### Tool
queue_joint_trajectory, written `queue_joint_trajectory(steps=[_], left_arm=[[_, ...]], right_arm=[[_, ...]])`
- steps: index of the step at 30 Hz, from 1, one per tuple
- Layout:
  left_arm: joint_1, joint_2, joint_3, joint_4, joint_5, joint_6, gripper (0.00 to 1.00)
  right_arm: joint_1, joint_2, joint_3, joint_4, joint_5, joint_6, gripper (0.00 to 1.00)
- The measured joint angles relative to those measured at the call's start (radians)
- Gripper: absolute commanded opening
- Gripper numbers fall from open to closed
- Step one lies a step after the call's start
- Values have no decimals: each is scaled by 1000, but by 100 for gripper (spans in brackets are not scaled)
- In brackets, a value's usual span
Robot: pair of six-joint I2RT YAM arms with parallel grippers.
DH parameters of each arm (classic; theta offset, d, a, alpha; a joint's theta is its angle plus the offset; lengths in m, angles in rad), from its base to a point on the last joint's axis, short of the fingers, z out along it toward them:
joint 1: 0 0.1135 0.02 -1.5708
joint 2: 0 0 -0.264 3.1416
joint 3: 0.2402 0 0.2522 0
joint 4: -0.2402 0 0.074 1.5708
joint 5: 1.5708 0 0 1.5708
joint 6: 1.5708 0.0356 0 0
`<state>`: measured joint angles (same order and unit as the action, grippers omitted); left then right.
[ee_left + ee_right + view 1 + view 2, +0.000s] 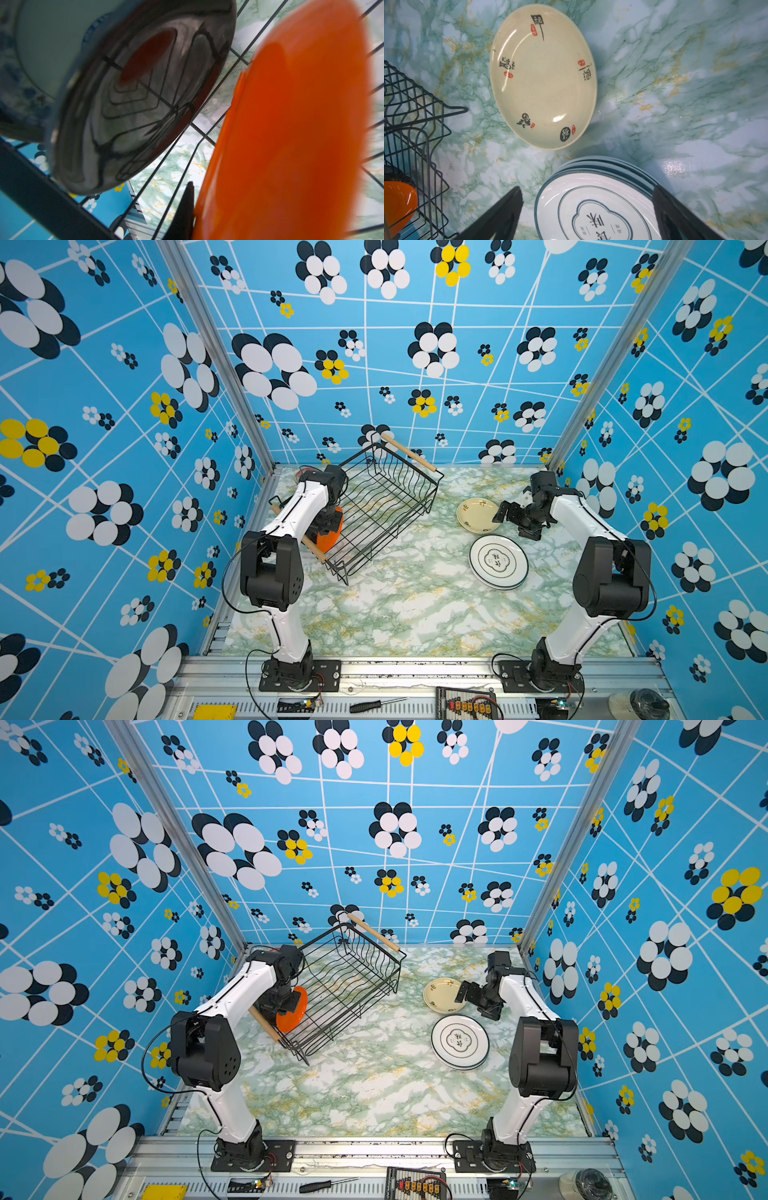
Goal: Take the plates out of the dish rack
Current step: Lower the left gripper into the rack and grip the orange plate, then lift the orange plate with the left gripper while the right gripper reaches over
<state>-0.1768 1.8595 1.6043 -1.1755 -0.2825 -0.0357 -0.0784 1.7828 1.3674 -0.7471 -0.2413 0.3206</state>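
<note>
We see the dish rack (386, 506) set at an angle on the desk (415, 614). The orange plate (331, 538) stands on edge at its near-left end, with a glossy black plate (141, 93) just beside it. Our left gripper (327, 526) reaches down from a bent arm and clamps the orange plate's rim. The cream plate (476, 512) and a stack of white plates (498, 562) lie flat on the desk right of the rack. Our right gripper (508, 512) hovers over them, jaws wide, holding nothing.

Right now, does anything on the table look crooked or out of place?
The dish rack sits skewed, diagonal to the edges of the table. Nothing looks spilled or broken; the left gripper grips an orange plate inside it.
</note>
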Motion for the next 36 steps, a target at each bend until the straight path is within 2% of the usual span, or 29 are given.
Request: queue_joint_trajectory(steps=[17,23,30,36], left_arm=[[-15,-23,4,-6,-1,-5,1],[-47,-85,70,-46,18,-17,0],[-64,-189,194,-77,146,-94,1],[-77,-320,208,5,322,-232,5]], right_arm=[[-4,-12,0,0,-23,0,99],[-4,-34,0,0,-24,0,99],[-4,-106,0,-2,-45,0,99],[-4,-224,-35,32,-153,14,99]])
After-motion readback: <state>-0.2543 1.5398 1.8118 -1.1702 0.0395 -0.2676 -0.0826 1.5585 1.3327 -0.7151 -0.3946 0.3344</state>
